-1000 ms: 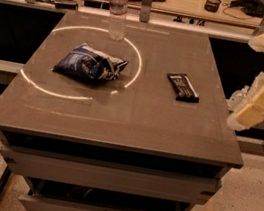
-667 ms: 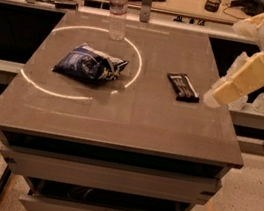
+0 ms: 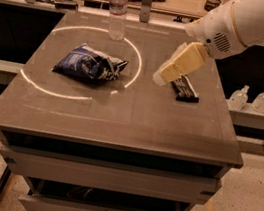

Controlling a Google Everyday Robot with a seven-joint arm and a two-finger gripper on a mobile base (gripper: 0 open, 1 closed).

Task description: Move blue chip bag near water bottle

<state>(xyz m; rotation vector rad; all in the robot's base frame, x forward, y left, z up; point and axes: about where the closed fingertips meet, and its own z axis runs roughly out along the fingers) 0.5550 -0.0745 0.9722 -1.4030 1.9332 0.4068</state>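
Your gripper [image 3: 163,75] hangs over the table [image 3: 119,120] between the blue chip bag [image 3: 91,64] and the black packet [image 3: 185,89], close to the packet; it is spread open. The bag lies inside the light ring [image 3: 139,62], and the water bottle [image 3: 119,10] stands behind it at the ring's far edge.

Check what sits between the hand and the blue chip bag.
Nothing. In the camera view the hand hovers over the table by the black packet; only bare tabletop and a bright ring arc separate it from the blue chip bag.
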